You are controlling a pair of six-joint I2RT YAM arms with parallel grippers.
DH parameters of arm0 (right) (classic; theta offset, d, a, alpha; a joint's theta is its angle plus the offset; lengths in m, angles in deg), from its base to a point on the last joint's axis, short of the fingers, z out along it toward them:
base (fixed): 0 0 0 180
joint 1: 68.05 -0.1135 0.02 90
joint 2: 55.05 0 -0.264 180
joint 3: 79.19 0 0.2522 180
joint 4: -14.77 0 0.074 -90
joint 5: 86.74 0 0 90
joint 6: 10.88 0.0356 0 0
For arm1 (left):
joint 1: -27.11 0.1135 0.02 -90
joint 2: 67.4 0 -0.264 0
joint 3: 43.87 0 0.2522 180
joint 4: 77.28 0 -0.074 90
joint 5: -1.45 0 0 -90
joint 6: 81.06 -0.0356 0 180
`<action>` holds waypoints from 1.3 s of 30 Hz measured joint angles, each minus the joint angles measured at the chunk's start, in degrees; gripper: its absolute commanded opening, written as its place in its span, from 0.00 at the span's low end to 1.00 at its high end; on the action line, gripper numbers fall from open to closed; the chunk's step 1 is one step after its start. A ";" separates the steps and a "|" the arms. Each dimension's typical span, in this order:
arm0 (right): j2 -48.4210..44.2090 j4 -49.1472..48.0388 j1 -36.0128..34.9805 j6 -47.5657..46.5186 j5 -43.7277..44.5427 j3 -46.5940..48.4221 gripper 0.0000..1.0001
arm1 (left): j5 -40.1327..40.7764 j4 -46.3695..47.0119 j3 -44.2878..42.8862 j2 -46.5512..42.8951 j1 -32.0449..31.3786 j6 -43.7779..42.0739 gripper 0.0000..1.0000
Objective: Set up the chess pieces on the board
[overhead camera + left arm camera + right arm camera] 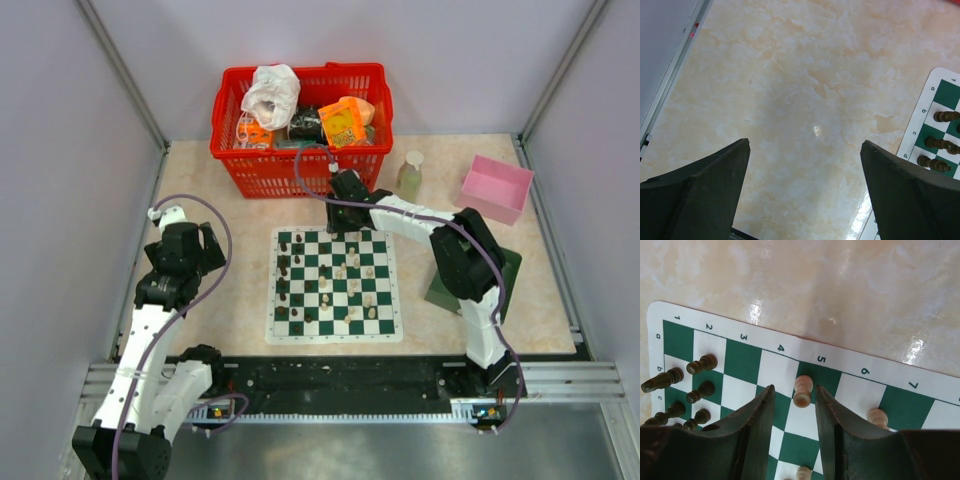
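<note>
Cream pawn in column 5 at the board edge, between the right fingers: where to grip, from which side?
Take the cream pawn around its narrow neck below the round head, from above, with the right gripper. The open jaws straddle it with a gap each side, and a square beside it on the board holds another cream pawn. Whether it stands fully upright is unclear.

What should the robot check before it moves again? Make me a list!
1. Cream pawn sits between the right gripper's fingers: ok.
2. Jaws closed on that pawn: not ok, small gaps show.
3. Second cream pawn clear of the fingers: cannot tell.
4. Left gripper out of the way, open over bare table: ok.
5. Board lying flat: ok.
</note>
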 measured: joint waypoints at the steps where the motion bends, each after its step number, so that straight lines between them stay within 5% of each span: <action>1: 0.11 -0.09 0.00 -0.02 0.02 0.00 0.38 | 0.00 0.00 0.00 0.00 0.00 0.00 0.97; 39: 0.52 0.59 0.07 -1.57 0.83 0.00 0.29 | 0.00 0.00 0.00 0.33 0.00 0.00 0.97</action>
